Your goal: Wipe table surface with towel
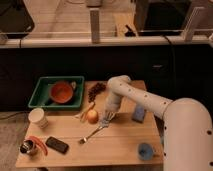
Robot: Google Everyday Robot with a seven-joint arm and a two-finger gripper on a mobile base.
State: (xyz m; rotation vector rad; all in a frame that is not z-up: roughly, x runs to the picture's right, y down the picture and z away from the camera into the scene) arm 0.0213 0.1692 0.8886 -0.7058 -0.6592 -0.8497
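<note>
The table surface [120,142] is a light tan wooden top with faint plank lines. My white arm reaches in from the right and bends down over the middle of the table. My gripper [107,119] is low at the tabletop, right beside an orange fruit [92,116] and at the handle end of a fork [92,134]. A small blue rectangular item [139,113] stands on the table just right of the gripper. A crumpled grey-blue cloth shows in the gripper.
A green tray [42,92] with an orange bowl [62,92] sits at the back left. Dark grapes [96,90] lie behind the gripper. A white cup [38,118], a can [26,148], a red pepper [39,144] and a black phone [57,145] are at the front left. A small blue cup [145,150] stands at the front right.
</note>
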